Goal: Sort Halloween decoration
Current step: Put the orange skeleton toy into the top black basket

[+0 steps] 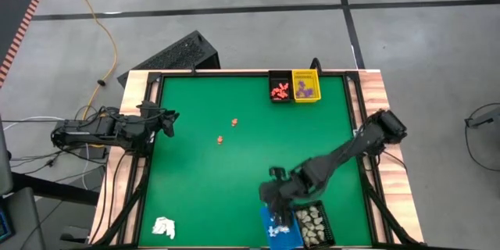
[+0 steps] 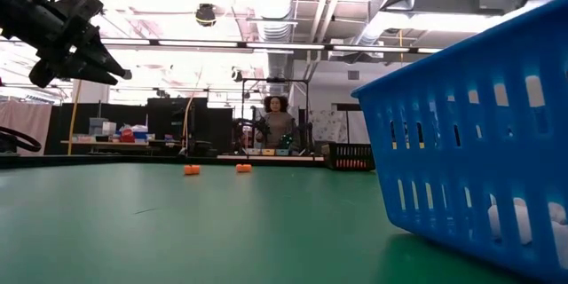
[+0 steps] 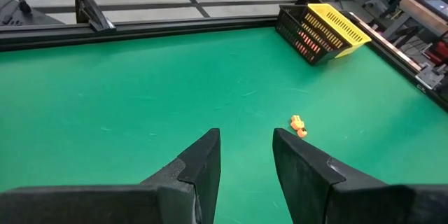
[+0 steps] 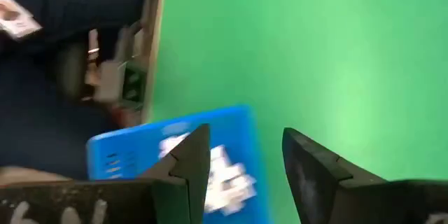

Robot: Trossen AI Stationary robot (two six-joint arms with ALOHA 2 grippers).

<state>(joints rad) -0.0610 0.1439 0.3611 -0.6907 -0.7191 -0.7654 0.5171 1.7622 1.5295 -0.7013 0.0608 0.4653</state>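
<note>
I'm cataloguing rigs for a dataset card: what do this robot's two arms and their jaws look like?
Both arms are dark, nearly black, jointed links. The left arm trails loose black cables at its base; the right arm looks bulkier at the joints. Each gripper, left gripper and right gripper, has two matte black, wedge-shaped tapering jaws, unmarked.

Blue basket (image 2: 479,133) cropped at frame edge; contents (image 4: 227,175) blurred
</note>
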